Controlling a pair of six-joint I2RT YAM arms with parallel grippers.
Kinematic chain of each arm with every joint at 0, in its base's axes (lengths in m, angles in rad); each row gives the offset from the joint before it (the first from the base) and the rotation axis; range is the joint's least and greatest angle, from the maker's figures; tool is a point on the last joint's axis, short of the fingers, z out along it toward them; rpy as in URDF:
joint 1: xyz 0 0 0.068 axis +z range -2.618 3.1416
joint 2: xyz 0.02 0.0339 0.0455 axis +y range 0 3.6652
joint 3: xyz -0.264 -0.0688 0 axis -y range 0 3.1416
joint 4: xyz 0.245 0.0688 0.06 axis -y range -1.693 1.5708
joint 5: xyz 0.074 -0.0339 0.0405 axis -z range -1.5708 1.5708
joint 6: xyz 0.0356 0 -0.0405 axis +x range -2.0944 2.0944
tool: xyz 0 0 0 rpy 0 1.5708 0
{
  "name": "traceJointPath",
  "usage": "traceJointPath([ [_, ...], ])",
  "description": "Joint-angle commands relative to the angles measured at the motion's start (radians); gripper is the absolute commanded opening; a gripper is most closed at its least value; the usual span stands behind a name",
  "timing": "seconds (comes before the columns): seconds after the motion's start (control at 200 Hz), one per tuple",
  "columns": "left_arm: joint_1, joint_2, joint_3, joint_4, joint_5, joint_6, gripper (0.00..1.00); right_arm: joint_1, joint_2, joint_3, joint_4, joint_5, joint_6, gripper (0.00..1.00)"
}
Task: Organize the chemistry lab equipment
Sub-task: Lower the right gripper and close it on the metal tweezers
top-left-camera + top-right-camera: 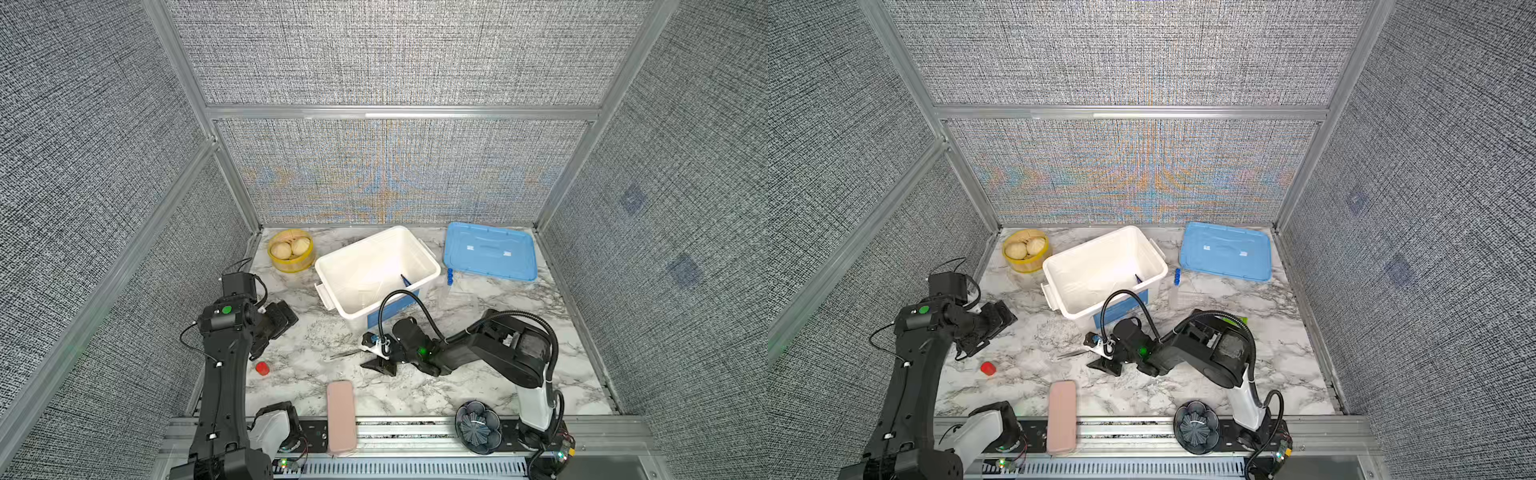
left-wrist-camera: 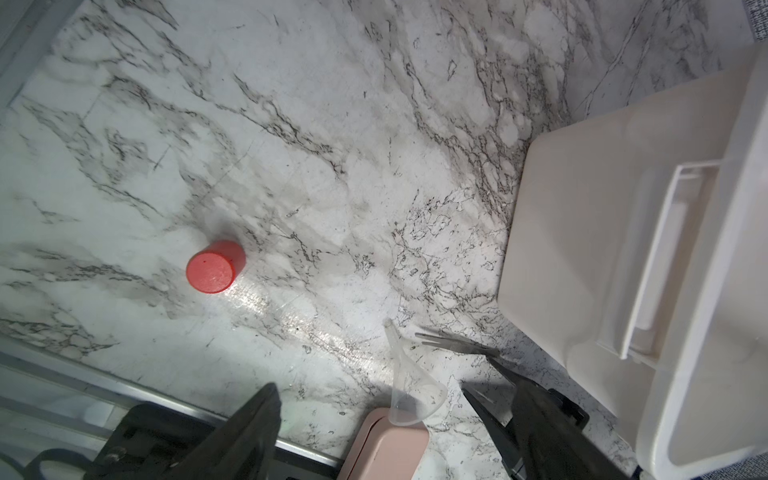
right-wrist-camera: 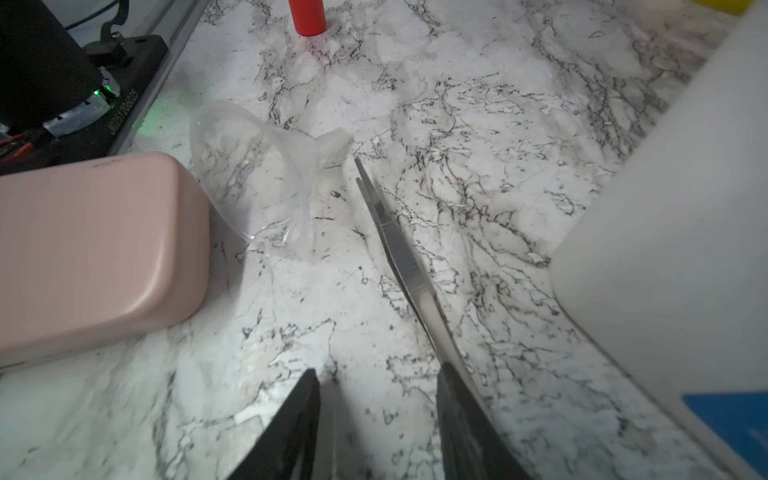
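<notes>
Grey metal tweezers (image 3: 399,249) lie on the marble in front of the white bin (image 1: 357,245), in both top views (image 1: 345,354) (image 1: 1073,354). My right gripper (image 3: 376,374) is low over their rear end, open. The gap between its fingers is bare, and the tweezers run beneath one finger. A small clear funnel-shaped vessel (image 3: 257,187) lies on its side against the pink case (image 3: 95,249). Blue tweezers (image 1: 405,279) rest inside the bin. Blue-capped tubes (image 1: 449,276) sit just right of the bin. My left gripper (image 1: 282,318) hovers open at the left, empty (image 2: 368,388).
A blue lid (image 1: 490,251) lies at the back right and a yellow steamer basket (image 1: 291,249) at the back left. A red cylinder (image 1: 262,368) stands near the left arm. A dark flower-shaped dish (image 1: 478,426) sits on the front rail.
</notes>
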Motion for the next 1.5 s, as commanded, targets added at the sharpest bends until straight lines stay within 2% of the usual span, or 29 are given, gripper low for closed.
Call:
traceJointPath([
  [0.0,0.003,-0.001,0.003,-0.008,0.012,0.008,0.89,0.001,0.002,0.003,-0.009,0.023,-0.018,0.45],
  [0.255,0.01,-0.009,0.003,-0.008,0.019,0.011,0.88,0.008,-0.039,0.009,-0.005,-0.015,-0.071,0.45],
  [0.43,0.013,-0.006,-0.004,0.0,0.027,0.01,0.88,0.016,0.011,0.064,-0.001,-0.053,-0.091,0.45],
  [0.72,0.016,-0.008,0.001,-0.009,0.036,0.013,0.88,0.025,0.097,0.151,-0.01,-0.045,-0.111,0.46],
  [1.06,0.02,-0.012,-0.012,0.004,0.045,0.022,0.88,0.028,0.112,0.175,-0.134,-0.01,-0.184,0.46],
  [1.176,0.021,-0.005,-0.007,0.0,0.051,0.019,0.88,0.029,0.083,0.146,-0.17,0.01,-0.192,0.43],
  [1.311,0.021,-0.011,-0.01,0.007,0.052,0.024,0.88,0.029,0.033,0.111,-0.252,0.022,-0.197,0.3],
  [1.491,0.021,-0.014,-0.011,0.012,0.059,0.023,0.88,0.035,-0.041,0.031,-0.28,0.047,-0.16,0.28],
])
